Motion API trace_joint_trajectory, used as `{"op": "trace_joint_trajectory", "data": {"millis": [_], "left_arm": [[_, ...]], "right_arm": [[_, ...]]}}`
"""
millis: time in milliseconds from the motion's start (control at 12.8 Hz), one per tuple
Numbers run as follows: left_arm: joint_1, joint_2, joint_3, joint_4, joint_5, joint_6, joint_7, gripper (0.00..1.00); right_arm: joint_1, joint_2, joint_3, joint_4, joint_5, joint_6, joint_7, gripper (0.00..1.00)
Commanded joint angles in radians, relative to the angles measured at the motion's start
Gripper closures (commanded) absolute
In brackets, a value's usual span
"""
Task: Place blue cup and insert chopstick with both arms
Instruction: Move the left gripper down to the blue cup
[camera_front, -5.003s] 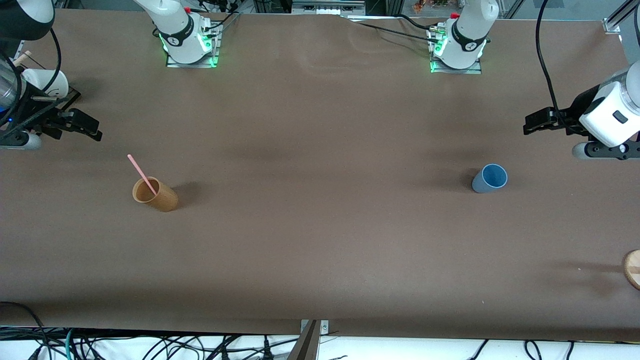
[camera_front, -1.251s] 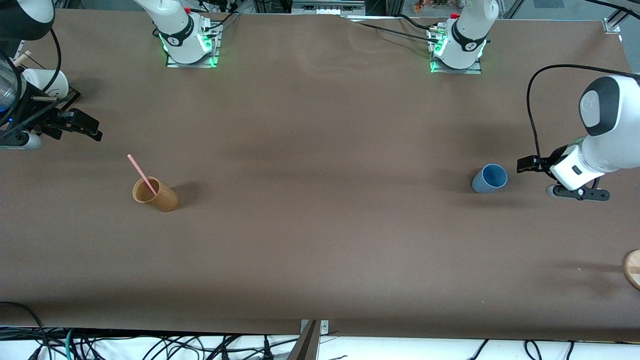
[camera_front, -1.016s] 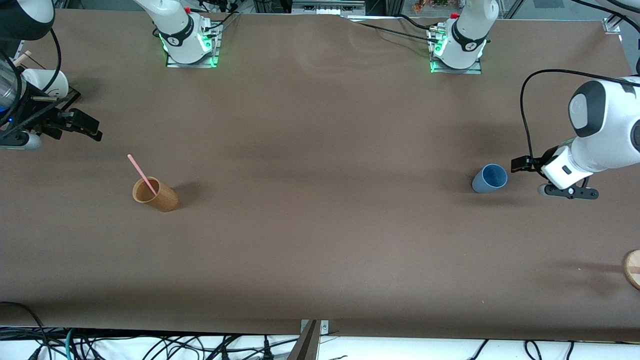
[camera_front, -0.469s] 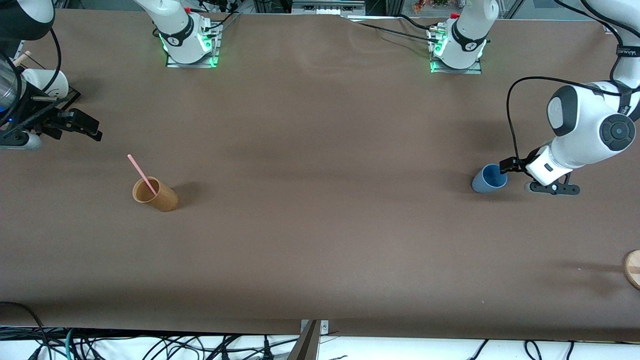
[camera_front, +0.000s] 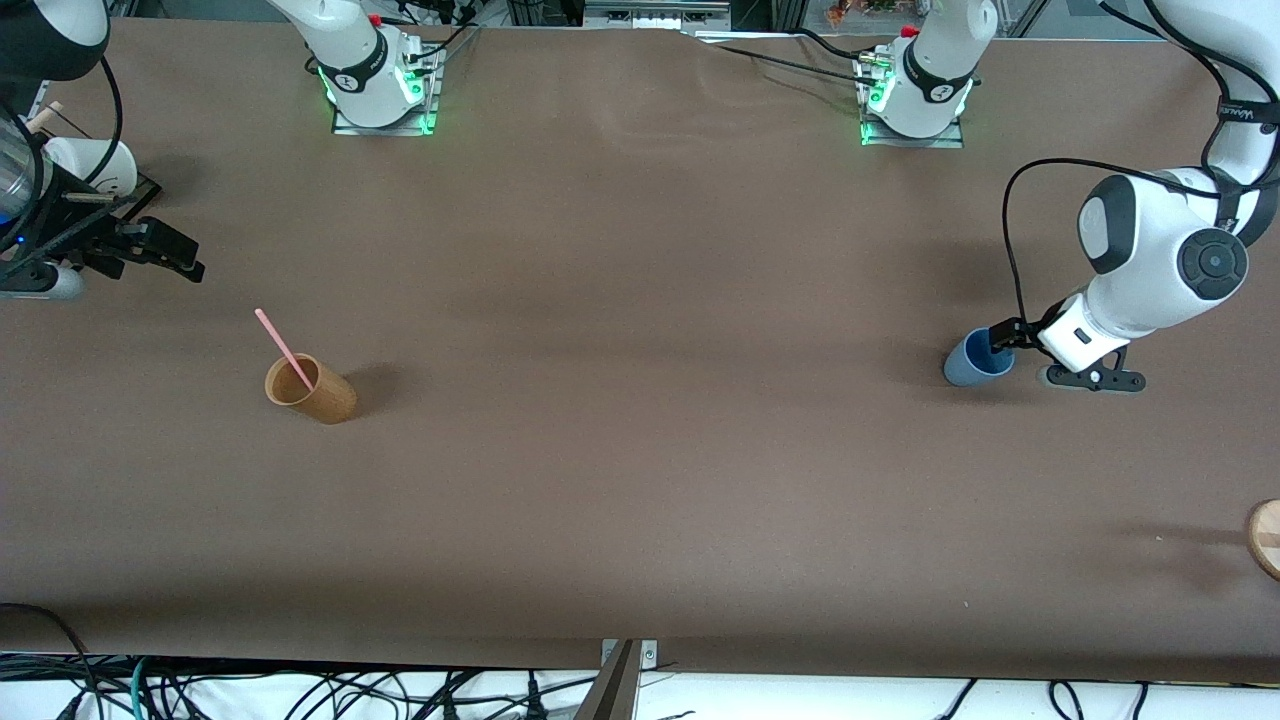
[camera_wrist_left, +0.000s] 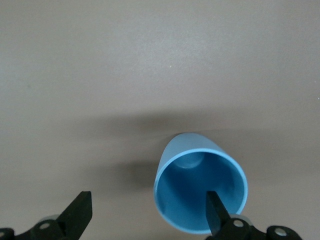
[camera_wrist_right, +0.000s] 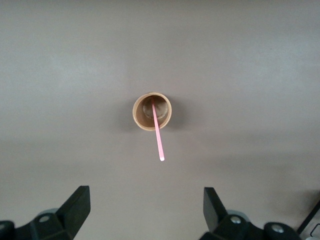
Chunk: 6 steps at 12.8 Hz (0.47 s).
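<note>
The blue cup (camera_front: 972, 360) stands upright toward the left arm's end of the table. My left gripper (camera_front: 1003, 338) is low at the cup's rim and open. In the left wrist view one finger (camera_wrist_left: 216, 212) shows over the cup's (camera_wrist_left: 200, 192) bright blue mouth and the other (camera_wrist_left: 79, 207) stands over bare table, with the left gripper (camera_wrist_left: 147, 204) holding nothing. The pink chopstick (camera_front: 283, 347) leans in an orange-brown cup (camera_front: 312, 391) toward the right arm's end. My right gripper (camera_front: 178, 256) waits open and raised above the table; its wrist view looks down on that cup (camera_wrist_right: 152, 111) and the chopstick (camera_wrist_right: 158, 135) past the open right gripper (camera_wrist_right: 145, 202).
A round wooden piece (camera_front: 1265, 537) sits at the table edge at the left arm's end, nearer the camera than the blue cup. The brown table (camera_front: 640, 450) stretches bare between the two cups. Cables hang along the near edge.
My left arm has come down and swung in toward the blue cup, bringing its open gripper to the cup's rim. The right arm, both cups and the chopstick have not moved.
</note>
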Motion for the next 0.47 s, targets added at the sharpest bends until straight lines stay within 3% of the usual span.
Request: {"op": "trace_joint_trajectory", "data": {"millis": [0,391], "left_arm": [[-0.019,0.016,0.007,-0.006,0.026,0.037,-0.004,0.00],[-0.013,0.034,0.007,-0.008,0.026,0.059,0.017,0.00]], "right_arm": [[0.002,-0.013,0.001,-0.005,0.010,0.000,0.009,0.00],[0.002,-0.013,0.001,-0.005,0.010,0.000,0.009,0.00]]}}
